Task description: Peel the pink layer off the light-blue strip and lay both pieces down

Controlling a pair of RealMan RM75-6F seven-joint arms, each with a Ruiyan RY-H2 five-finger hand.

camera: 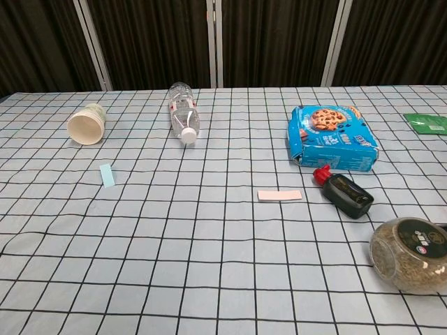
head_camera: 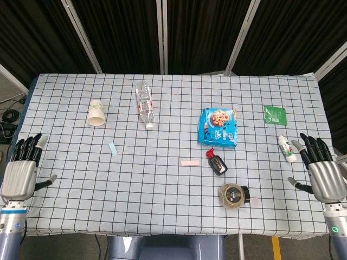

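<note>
Your left hand (head_camera: 20, 173) sits at the left edge of the table (head_camera: 162, 206), fingers spread and holding nothing; your right hand (head_camera: 321, 173) is at the right edge, likewise spread and holding nothing, with the small white bottle (head_camera: 287, 148) just beside its fingertips. Neither hand shows in the chest view. The light-blue strip (head_camera: 113, 148) lies flat on the checked cloth below the tipped paper cup (head_camera: 96, 112), and the pink layer (head_camera: 190, 162) lies flat on its own, well apart from it, just left of the dark red-capped bottle (head_camera: 217, 161). Above that bottle you have the blue cookie box (head_camera: 219, 127); below it lies a round jar (head_camera: 232, 194) on its side, its contents hard to make out. A clear water bottle (head_camera: 145, 105) lies near the cup, and a green packet (head_camera: 275, 115) rests toward the far right.
</note>
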